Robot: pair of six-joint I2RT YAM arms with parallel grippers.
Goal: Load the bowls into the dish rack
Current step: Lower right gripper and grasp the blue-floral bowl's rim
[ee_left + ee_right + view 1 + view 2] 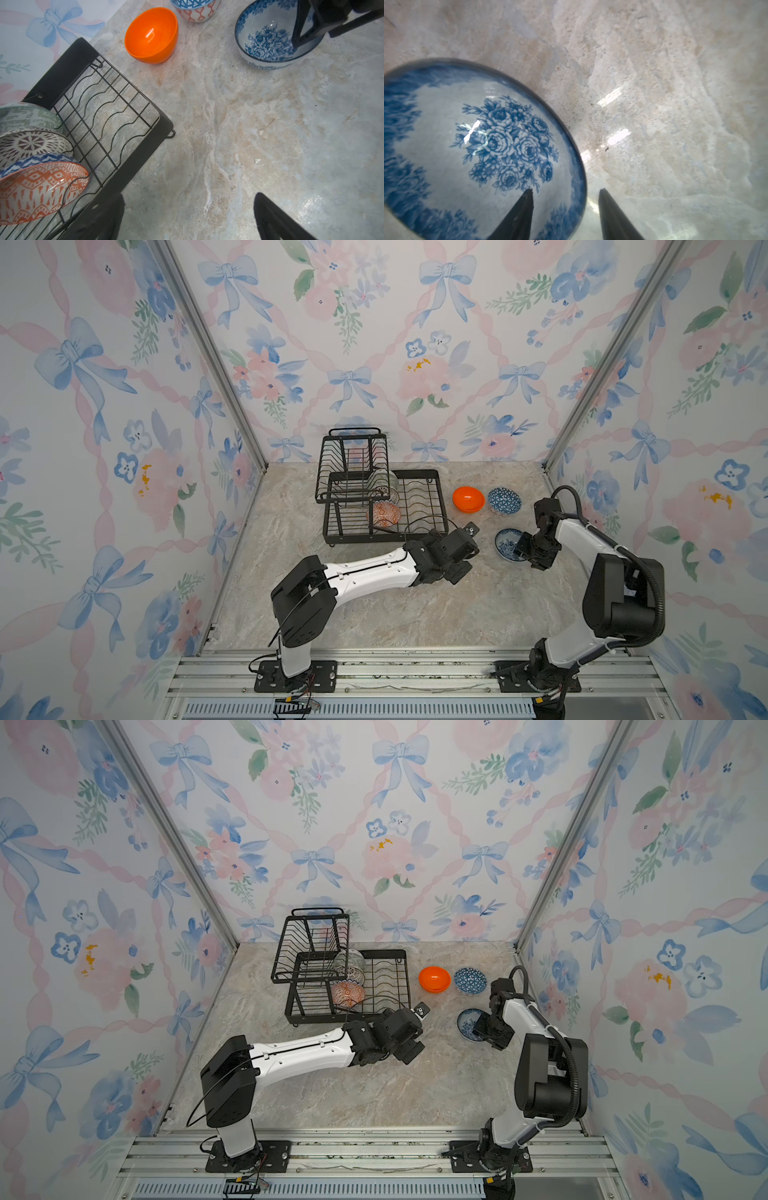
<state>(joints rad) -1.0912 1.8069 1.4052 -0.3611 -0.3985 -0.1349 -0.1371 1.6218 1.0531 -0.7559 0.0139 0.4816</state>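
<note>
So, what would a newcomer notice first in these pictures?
The glossy plain orange bowl glows on the marble table, right of the black wire dish rack in a top view. Nearby, the right gripper straddles the rim of the blue-and-white floral bowl.

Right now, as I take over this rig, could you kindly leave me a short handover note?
Left tool: open, empty, above the table beside the dish rack corner.
Right tool: open, astride the rim of the blue-and-white floral bowl, not gripping yet.
Done: grey-green bowl, brown-lattice bowl and orange-and-white bowl stand in the rack's lower tray.
To do: the floral bowl, plain orange bowl and blue geometric bowl, all on the table right of the rack.
</note>
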